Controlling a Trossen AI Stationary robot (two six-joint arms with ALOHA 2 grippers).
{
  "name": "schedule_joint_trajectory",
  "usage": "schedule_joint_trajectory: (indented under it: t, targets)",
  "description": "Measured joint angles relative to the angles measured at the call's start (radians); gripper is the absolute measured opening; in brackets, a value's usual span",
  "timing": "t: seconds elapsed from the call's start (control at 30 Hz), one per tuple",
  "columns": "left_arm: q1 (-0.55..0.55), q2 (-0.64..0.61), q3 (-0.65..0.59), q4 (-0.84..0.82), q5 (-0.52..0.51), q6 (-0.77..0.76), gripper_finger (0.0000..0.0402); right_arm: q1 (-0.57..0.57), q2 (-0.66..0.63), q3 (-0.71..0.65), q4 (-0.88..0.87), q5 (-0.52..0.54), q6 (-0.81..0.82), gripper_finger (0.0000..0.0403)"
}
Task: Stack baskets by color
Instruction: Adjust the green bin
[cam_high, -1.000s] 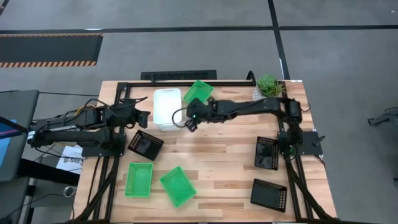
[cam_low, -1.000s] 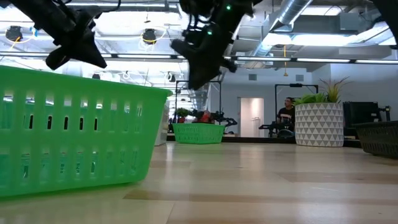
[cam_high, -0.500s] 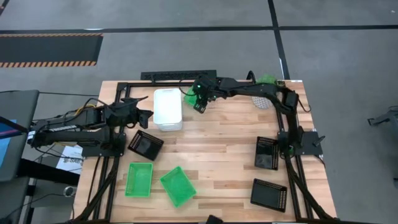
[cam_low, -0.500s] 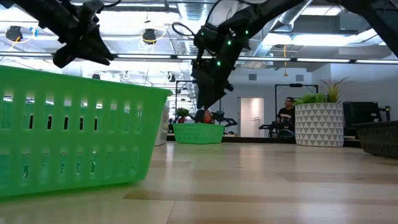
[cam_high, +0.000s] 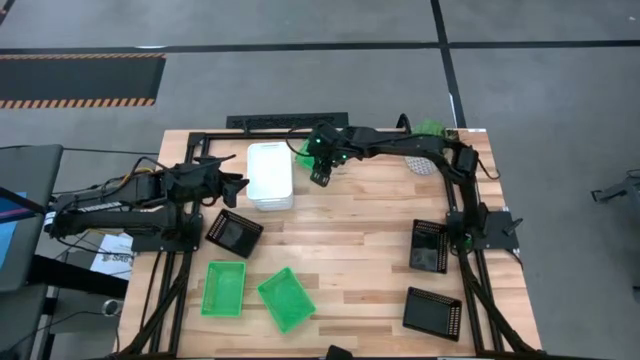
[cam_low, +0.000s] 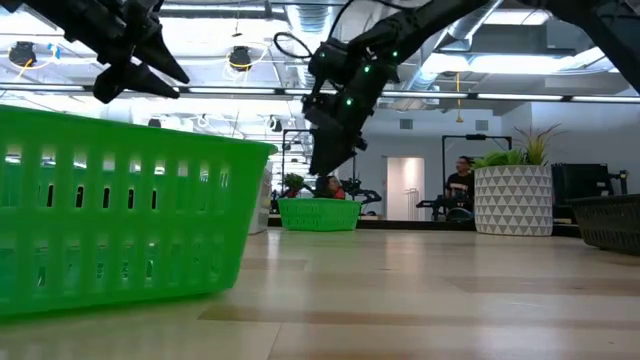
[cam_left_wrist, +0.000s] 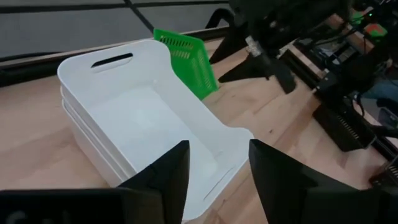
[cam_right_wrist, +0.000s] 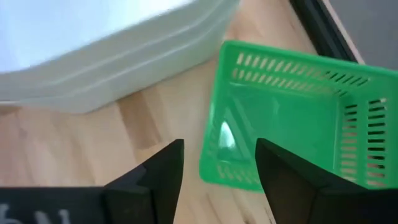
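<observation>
A stack of white baskets (cam_high: 270, 176) (cam_left_wrist: 137, 118) stands at the far middle of the table. Just right of it lies a green basket (cam_high: 303, 153) (cam_right_wrist: 292, 118), partly hidden by my right arm. My right gripper (cam_high: 320, 178) (cam_right_wrist: 221, 177) hangs open above that basket's near end, pointing down at a slant, with nothing between its fingers. My left gripper (cam_high: 240, 185) (cam_left_wrist: 217, 168) is open at the white stack's left end, above its rim. Two more green baskets (cam_high: 223, 288) (cam_high: 286, 298) and three black baskets (cam_high: 235, 232) (cam_high: 430, 245) (cam_high: 432, 312) lie apart on the table.
A potted plant (cam_low: 512, 190) stands at the far right corner, behind my right arm. Black frame rails (cam_high: 200, 150) run along the table's left, far and right sides. Bare wood (cam_high: 340, 240) lies in the middle, between the baskets.
My right gripper has swung from the white stack's right side toward the table's far edge and now hangs over the green basket, its wrist rolled. My left gripper has stayed at the white stack's left end and has opened.
</observation>
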Motion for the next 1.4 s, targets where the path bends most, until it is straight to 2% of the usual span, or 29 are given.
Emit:
schedule_joint_trajectory:
  t: [0.3,0.7,1.13,1.4]
  targets:
    - [0.000,0.001,0.000,0.005,0.000,0.002,0.0153,0.000,0.064,0.001,-0.015,-0.001,0.008,0.0214]
    - [0.000,0.000,0.000,0.008,-0.001,0.003,0.0153,0.020,0.061,0.001,-0.105,-0.027,-0.017,0.0214]
    - [0.000,0.000,0.000,0.007,-0.001,0.003,0.0153,0.164,0.064,0.001,-0.371,-0.027,-0.047,0.0214]
    - [0.000,0.000,0.000,0.007,-0.001,0.016,0.0153,0.273,0.028,0.002,-0.500,0.085,-0.045,0.0214]
